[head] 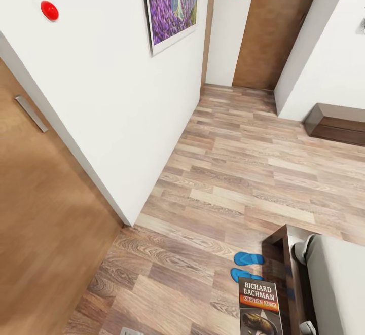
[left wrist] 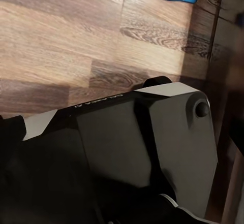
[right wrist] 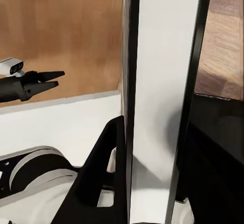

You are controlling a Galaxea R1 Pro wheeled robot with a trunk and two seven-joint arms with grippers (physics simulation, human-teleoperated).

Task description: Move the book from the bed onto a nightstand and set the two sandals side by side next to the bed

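Right claw is pinching the book edge-on, hiding the bed; sandals are lying beside the bed; left claw is open and empty.

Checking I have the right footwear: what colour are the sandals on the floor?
Bright blue; the sandals show best in the head view, beside the bed.

White wall runs along left, ending at corner near middle. Framed purple lavender picture hangs on it, far end. Red round fixture high on wall, left. Brown wooden door with metal handle at near left. Wood-plank floor, mixed brown and grey tones. Second brown door at far end. Even, soft light.
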